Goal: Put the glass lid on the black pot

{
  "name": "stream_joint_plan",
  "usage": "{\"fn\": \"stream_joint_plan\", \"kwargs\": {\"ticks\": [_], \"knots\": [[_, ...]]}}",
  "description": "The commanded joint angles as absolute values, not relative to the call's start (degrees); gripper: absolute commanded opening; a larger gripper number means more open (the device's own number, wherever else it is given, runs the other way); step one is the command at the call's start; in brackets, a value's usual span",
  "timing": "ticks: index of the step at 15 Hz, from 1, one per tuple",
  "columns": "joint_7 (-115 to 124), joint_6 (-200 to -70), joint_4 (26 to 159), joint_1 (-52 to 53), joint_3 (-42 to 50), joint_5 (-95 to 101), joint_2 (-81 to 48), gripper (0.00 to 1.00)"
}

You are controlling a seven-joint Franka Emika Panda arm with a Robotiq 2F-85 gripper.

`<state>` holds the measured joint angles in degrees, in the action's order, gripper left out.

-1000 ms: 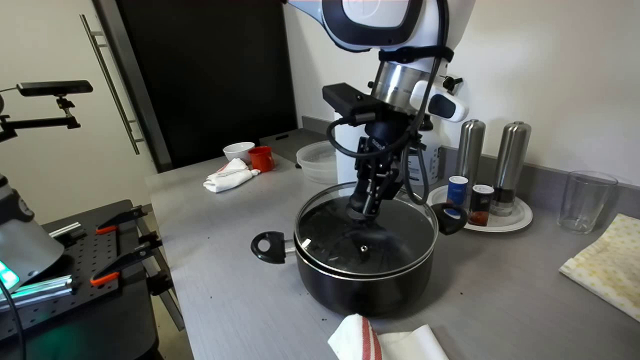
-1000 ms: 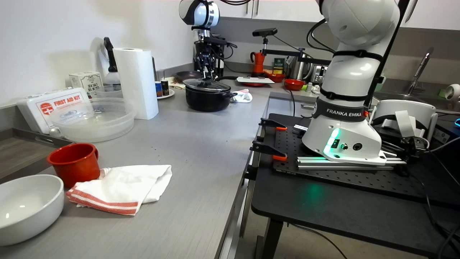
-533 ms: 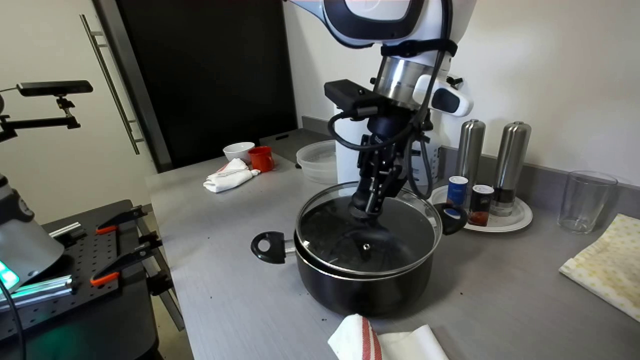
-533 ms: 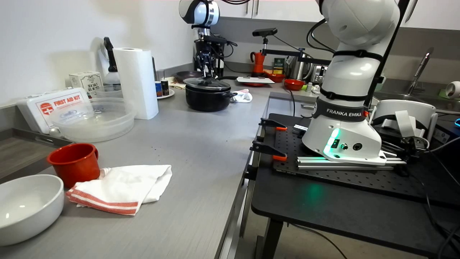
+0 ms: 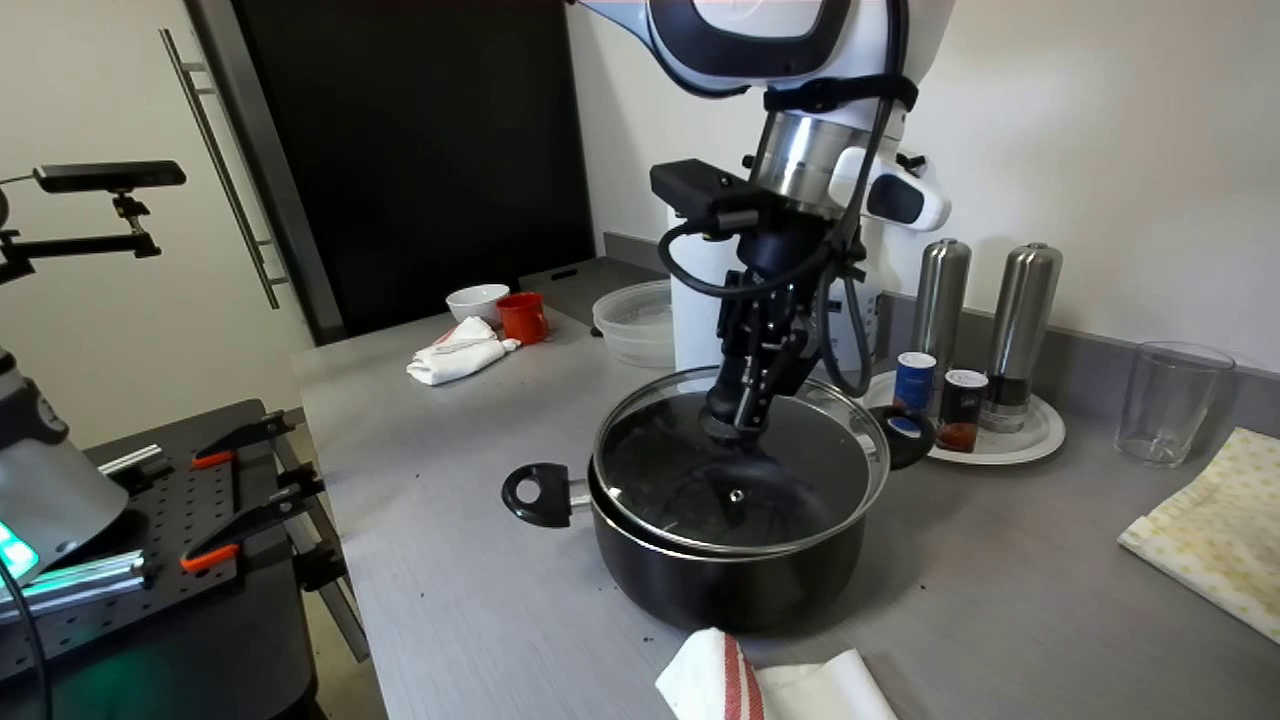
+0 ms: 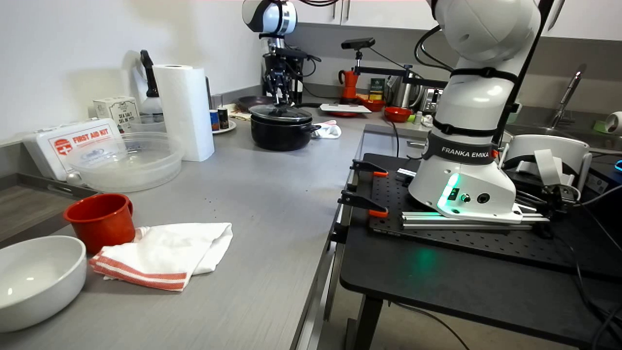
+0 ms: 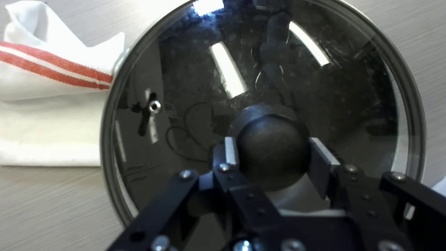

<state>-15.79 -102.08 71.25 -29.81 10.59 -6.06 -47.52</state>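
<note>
The robot arm (image 6: 478, 99) is white and rounded, with black straps (image 6: 487, 73) and a black cable (image 5: 898, 32). Its base (image 6: 475, 184) carries a black band (image 6: 459, 152) marked FRANKA EMIKA and a green light (image 6: 448, 191). The wrist (image 5: 798, 155) is silvery; the gripper (image 7: 277, 153) is black, with round screws (image 7: 186, 174).

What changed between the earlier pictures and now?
In an exterior view, the black pincer and the round clear-glass lid shifted slightly rightward together. Nothing was let go: the pincer stayed shut on the lid's rounded black knob. The wide black cooking pot stayed put.
</note>
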Motion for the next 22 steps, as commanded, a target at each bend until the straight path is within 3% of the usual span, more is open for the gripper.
{"fn": "stream_joint_plan", "kwargs": {"ticks": [1,22], "knots": [[-14.92,-99.78,69.32,-29.48,10.69,-4.92,-47.70,0.25],[-15.30,-100.19,70.99,-28.64,11.22,-4.66,-47.38,0.25]]}}
